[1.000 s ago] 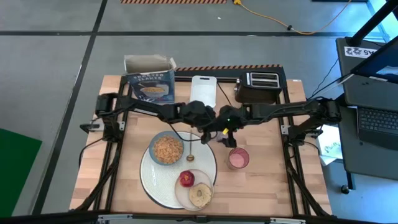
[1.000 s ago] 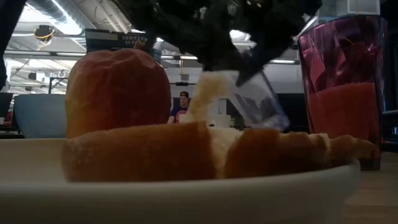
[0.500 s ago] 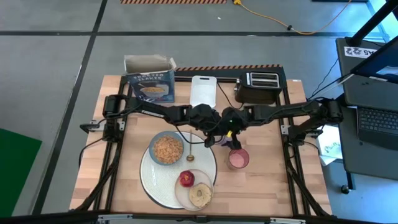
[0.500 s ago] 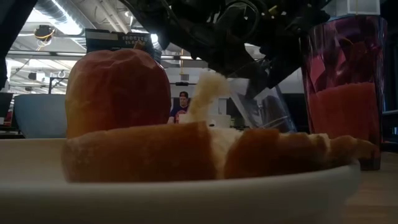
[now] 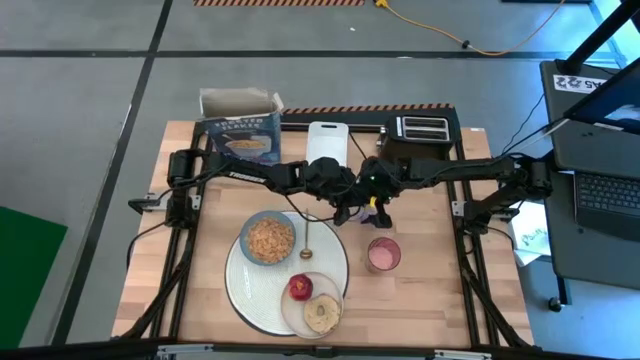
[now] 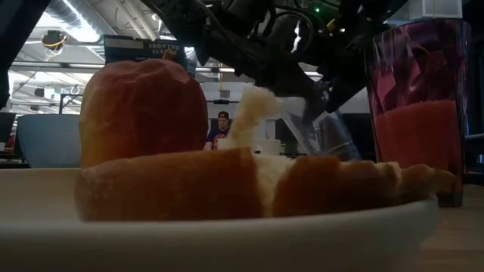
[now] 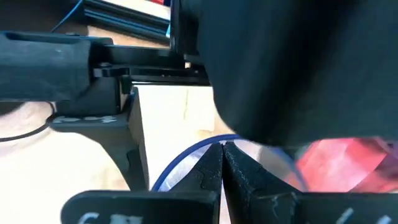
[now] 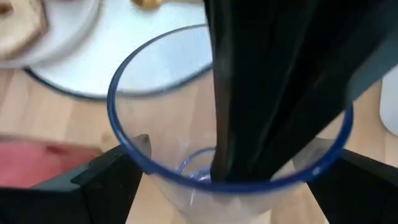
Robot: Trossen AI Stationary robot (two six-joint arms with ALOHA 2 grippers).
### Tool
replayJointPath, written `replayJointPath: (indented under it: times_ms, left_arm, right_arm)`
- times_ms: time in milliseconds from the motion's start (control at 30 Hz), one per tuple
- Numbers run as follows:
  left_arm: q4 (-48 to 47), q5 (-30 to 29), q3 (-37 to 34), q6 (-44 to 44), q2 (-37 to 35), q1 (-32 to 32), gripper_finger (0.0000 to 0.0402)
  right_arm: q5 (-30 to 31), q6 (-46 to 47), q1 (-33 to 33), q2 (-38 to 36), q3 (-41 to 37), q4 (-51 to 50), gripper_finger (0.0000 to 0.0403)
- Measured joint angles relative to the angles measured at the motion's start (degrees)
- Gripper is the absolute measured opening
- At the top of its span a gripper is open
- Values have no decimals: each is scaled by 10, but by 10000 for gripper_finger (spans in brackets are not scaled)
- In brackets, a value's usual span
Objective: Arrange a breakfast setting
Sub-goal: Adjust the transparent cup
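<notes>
We judge the setting nearly complete. The big plate (image 5: 262, 300) already carries the bowl (image 5: 268, 239), the small plate (image 5: 322, 315) with its bread round (image 5: 321, 314), and the apple (image 5: 299, 288); the spoon (image 5: 306, 240) lies across the big plate, just below our two hands. The pink cup (image 5: 383, 255) stands filled beside the plate, below our right hand.

What remains, as we read it, is the blue-rimmed cup (image 8: 205, 149). Our right hand (image 5: 377, 207) has its fingers spread to either side of this cup's wall. Our left hand (image 5: 343, 207) sits just beside it with its tips pressed together at the cup's rim; whether they pinch the rim, we cannot tell. The cup has yet to be released.

Our count: one big plate, one small plate, one bowl, one apple, one bread round, one spoon, two cups. Behind our hands on the surface (image 5: 430, 300) stand one toaster (image 5: 413, 139), one white tray (image 5: 325, 146) and one cereal box (image 5: 238, 127).
</notes>
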Motion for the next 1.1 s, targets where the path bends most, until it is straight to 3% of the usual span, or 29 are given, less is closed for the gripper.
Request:
replayJointPath:
  times_ms: [233, 833, 1100]
  left_arm:
    - [25, 16, 0, -17, 1, 12, 0]
    - [32, 16, -1, -12, -1, 17, 0]
    - [27, 12, -1, -11, -1, 17, 0]
  right_arm:
    - [22, -25, 1, -1, 1, -47, 395]
    - [-22, -26, 1, 1, -2, 38, 394]
    - [-22, -27, 2, 1, -1, 16, 394]
